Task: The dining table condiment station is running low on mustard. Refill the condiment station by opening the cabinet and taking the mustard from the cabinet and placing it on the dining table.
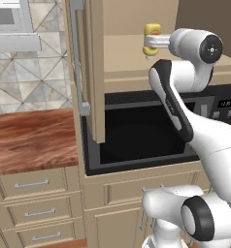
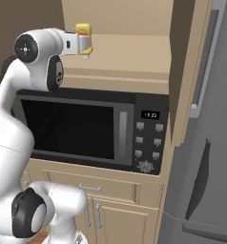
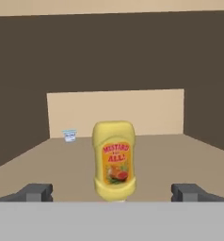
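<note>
On the cabinet (image 1: pixel 95 72) shelf I count two things: one mustard (image 3: pixel 114 161) bottle, standing upright with its orange-red label facing me, and one small white cup (image 3: pixel 70 135) far back on the left near the rear wall, too small to read. The mustard stands between my two fingertips (image 3: pixel 35 192) in the hand view, close in front of me; my gripper (image 3: pixel 114 193) is spread wide, jaws well apart on either side of the bottle and touching nothing that I can see.

From the left base view, one cabinet door hangs open with its long silver handle (image 1: pixel 76 58), and my own wrist covers part of the mustard, leaving a yellow edge. From the right base view the other open door (image 2: pixel 194 71) is cut off at the top. Below the shelf sits one black microwave (image 2: pixel 87 128); under it is a beige drawer (image 1: pixel 35 208), with three more stacked to the left under the wooden countertop. The bottle's foot is hidden at the bottom of the hand view.
</note>
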